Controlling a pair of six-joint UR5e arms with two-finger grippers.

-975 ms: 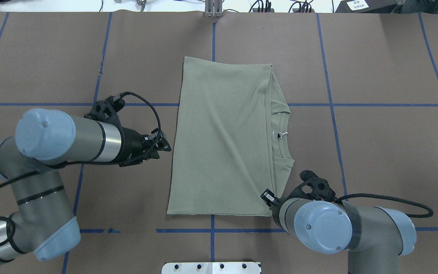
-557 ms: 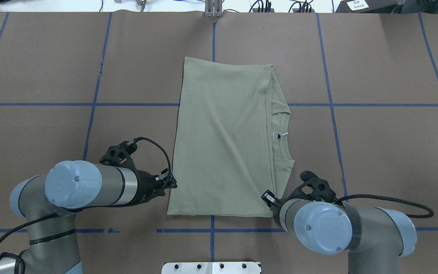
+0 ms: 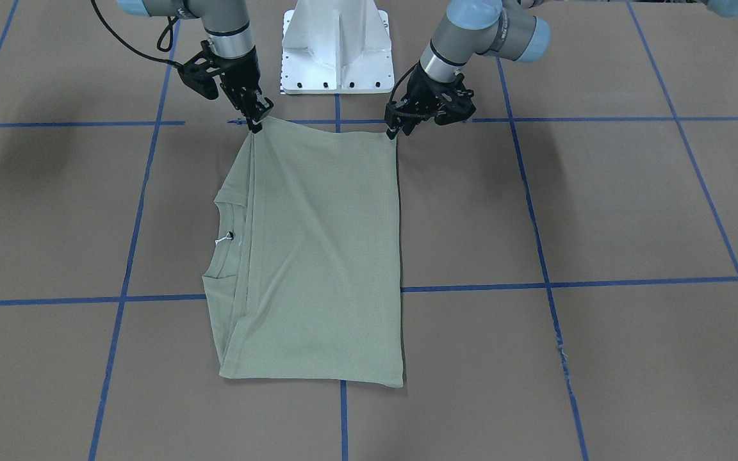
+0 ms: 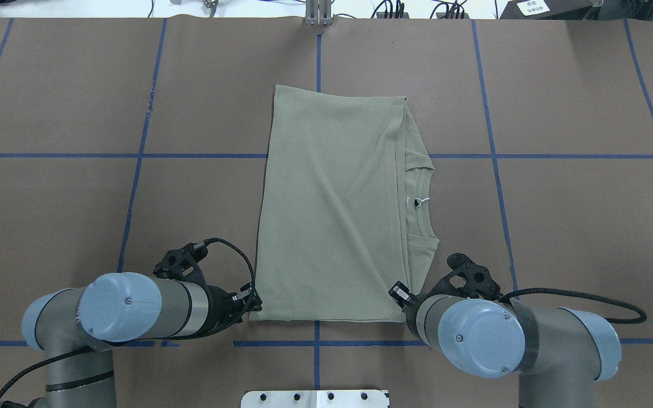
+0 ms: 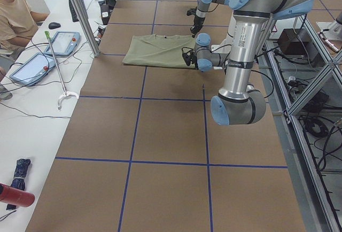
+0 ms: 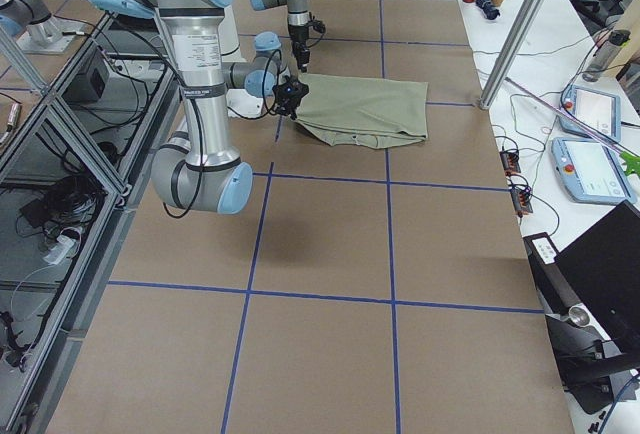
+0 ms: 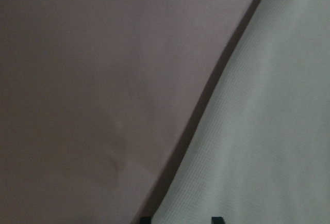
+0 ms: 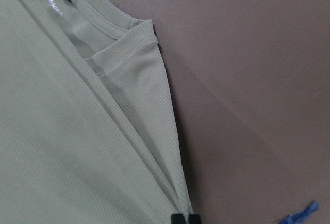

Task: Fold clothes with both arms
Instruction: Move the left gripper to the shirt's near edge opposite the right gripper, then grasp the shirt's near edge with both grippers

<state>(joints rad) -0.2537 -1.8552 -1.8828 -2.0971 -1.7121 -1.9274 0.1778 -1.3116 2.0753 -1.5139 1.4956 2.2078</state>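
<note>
The sage-green shirt (image 4: 332,209) lies folded into a flat rectangle mid-table, its ribbed neck and white tag (image 4: 420,200) showing along the right edge. My left gripper (image 4: 255,306) sits at the shirt's near left corner. It is open: in the left wrist view its tips (image 7: 181,219) stand apart astride the cloth edge (image 7: 268,131). My right gripper (image 3: 257,123) is at the near right corner, shut on the shirt's corner (image 8: 170,193). In the overhead view it is partly hidden under its own wrist. The front-facing view shows the left gripper (image 3: 393,131) low at the hem.
The white base pedestal (image 3: 337,45) stands just in front of the shirt's near edge. Blue tape lines (image 4: 139,156) cross the brown table. In the left side view a seated person (image 5: 16,7), tablets (image 5: 61,42) and a metal post (image 5: 80,13) line the table's far side.
My left arm has swung back toward the robot's base along the shirt's left edge, down to its near left corner. The right arm and the shirt have not moved.
</note>
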